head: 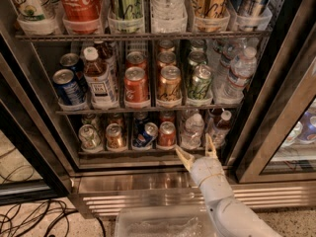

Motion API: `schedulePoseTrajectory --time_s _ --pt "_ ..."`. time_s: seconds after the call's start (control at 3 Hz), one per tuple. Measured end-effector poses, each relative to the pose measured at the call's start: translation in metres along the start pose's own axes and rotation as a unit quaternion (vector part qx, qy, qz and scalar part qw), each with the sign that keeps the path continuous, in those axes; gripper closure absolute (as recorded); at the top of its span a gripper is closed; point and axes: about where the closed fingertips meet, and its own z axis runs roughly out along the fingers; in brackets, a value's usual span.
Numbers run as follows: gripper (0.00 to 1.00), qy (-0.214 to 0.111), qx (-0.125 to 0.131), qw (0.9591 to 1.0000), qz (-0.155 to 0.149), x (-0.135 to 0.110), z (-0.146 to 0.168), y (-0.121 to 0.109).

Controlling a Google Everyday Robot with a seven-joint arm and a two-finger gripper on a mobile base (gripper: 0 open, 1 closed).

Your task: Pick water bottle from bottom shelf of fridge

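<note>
The fridge stands open with three wire racks of drinks. On the bottom shelf the water bottle, clear with a white cap, stands right of centre, between a red can and a white-capped bottle of dark drink. My gripper is open and empty. It sits just in front of the shelf's steel edge, right below the water bottle, with its fingertips pointing up at the bottle's base and apart from it.
Several cans fill the bottom shelf's left lanes. The middle rack holds cans, a tea bottle and water bottles. A clear plastic bin sits on the floor in front. Cables lie at lower left. A glass door frame stands at right.
</note>
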Motion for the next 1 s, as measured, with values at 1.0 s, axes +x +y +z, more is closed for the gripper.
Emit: schedulePoseTrajectory --time_s 1.0 --pt "0.31 -0.001 0.040 0.9991 -0.011 0.009 0.018 -0.012"
